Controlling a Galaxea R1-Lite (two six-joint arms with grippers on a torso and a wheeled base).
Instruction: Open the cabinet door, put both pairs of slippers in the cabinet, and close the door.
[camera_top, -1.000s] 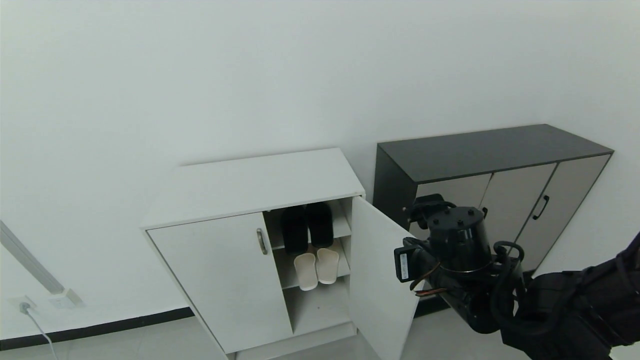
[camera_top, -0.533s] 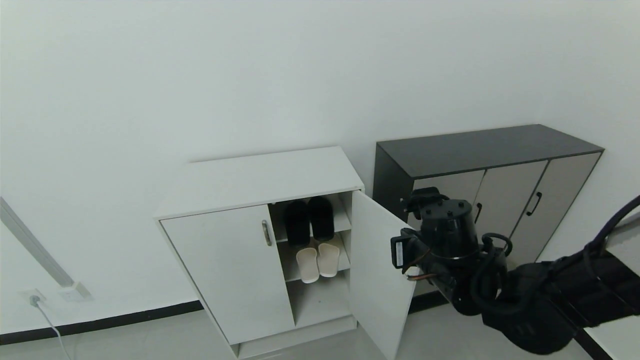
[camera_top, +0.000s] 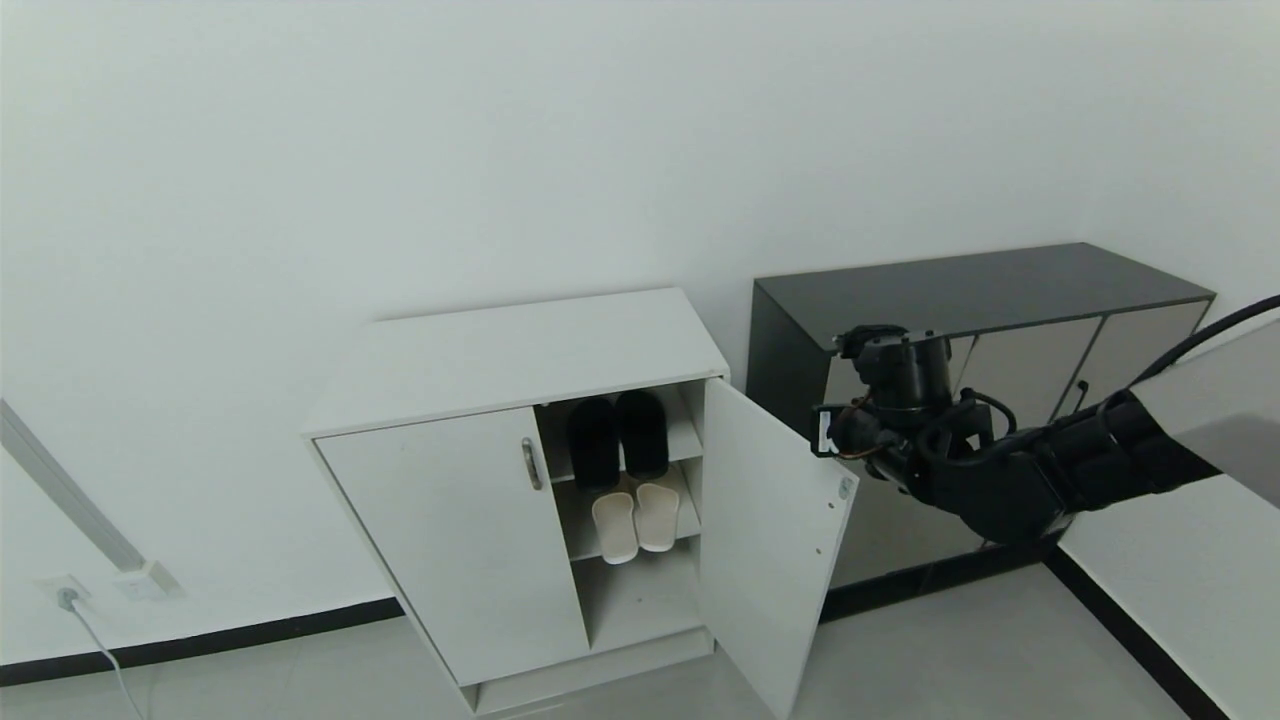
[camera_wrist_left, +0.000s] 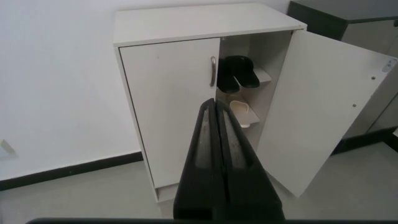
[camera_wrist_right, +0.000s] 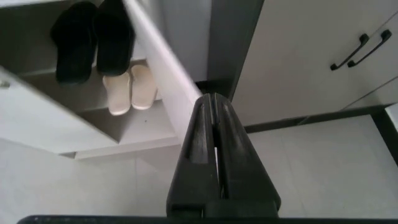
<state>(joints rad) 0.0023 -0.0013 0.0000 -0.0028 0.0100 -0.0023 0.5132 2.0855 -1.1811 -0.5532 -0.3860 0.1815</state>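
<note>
The white cabinet (camera_top: 520, 350) stands against the wall with its right door (camera_top: 770, 540) swung open. A pair of black slippers (camera_top: 618, 440) lies on the top shelf and a pair of white slippers (camera_top: 635, 520) on the shelf below. My right arm (camera_top: 900, 420) hangs just right of the open door's outer edge. The right gripper (camera_wrist_right: 214, 99) is shut and holds nothing, with the door's edge (camera_wrist_right: 165, 59) and both pairs beyond it. My left gripper (camera_wrist_left: 215, 104) is shut and empty, held back from the cabinet front and pointing at the gap between the doors.
The cabinet's left door (camera_top: 450, 540) is closed, with a metal handle (camera_top: 528, 463). A dark cabinet (camera_top: 980, 290) with grey doors stands close on the right. A wall socket with a cable (camera_top: 65, 597) sits low on the left. A side wall (camera_top: 1200, 560) closes the right.
The head view has shifted a little. My right arm has moved level, away from the camera, beside the open door's edge. The door and both pairs of slippers stay as they were.
</note>
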